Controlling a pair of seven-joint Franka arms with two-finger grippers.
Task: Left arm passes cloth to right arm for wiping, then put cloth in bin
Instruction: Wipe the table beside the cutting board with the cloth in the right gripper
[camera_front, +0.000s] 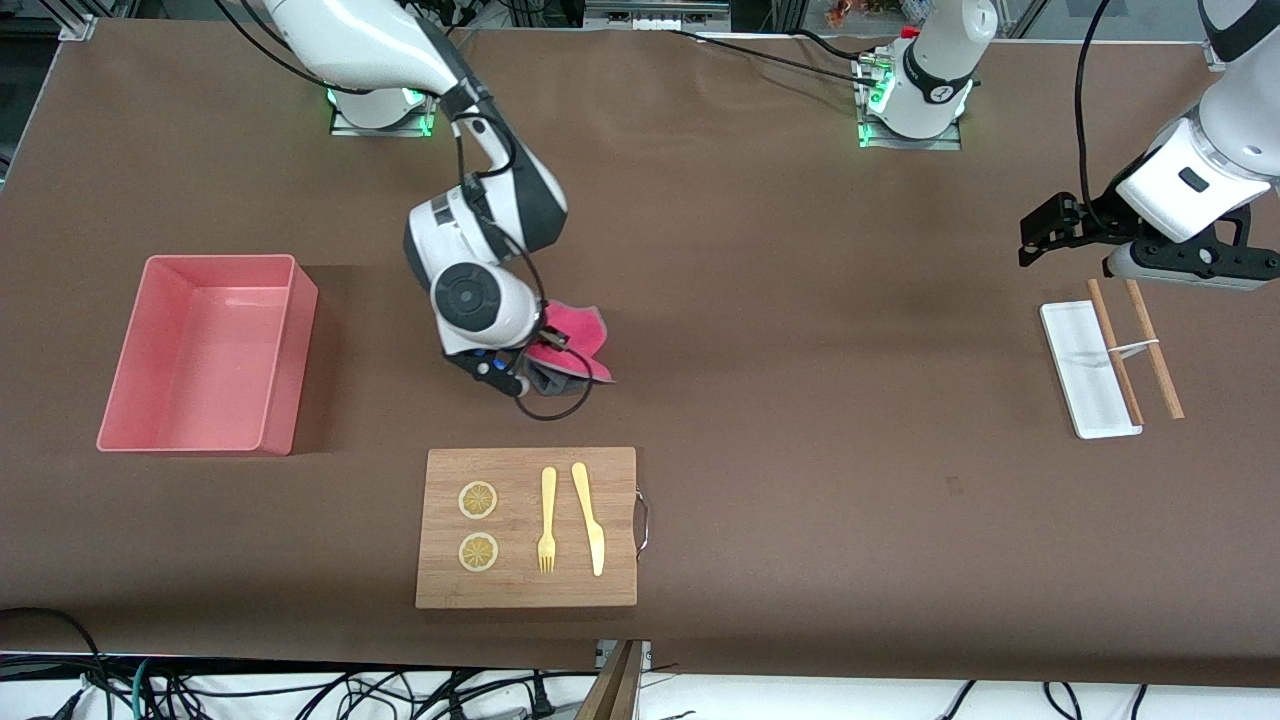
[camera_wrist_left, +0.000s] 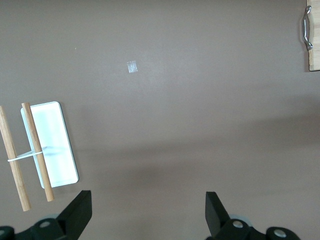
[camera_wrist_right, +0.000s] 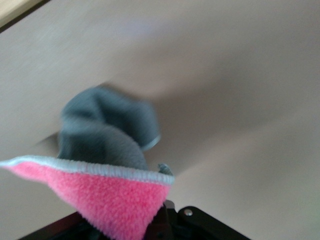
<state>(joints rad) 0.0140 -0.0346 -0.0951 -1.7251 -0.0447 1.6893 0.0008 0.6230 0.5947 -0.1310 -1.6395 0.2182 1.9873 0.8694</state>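
My right gripper (camera_front: 533, 366) is shut on the cloth (camera_front: 575, 338), low over the table just farther from the front camera than the cutting board. The cloth's pink face is up and its grey face hangs down to the table. In the right wrist view the cloth (camera_wrist_right: 112, 195) covers the fingers, with pink on the side toward the camera and a grey bunch (camera_wrist_right: 107, 132) against the table. The pink bin (camera_front: 290, 340) stands empty toward the right arm's end. My left gripper (camera_front: 1040, 238) is open and empty in the air beside the white tray, and it shows open in the left wrist view (camera_wrist_left: 148, 204).
A wooden cutting board (camera_front: 620, 570) with two lemon slices, a yellow fork and a knife lies near the front edge, and its handle shows in the left wrist view (camera_wrist_left: 306, 27). A white tray (camera_front: 1075, 370) with two banded wooden sticks (camera_front: 1155, 350) lies toward the left arm's end.
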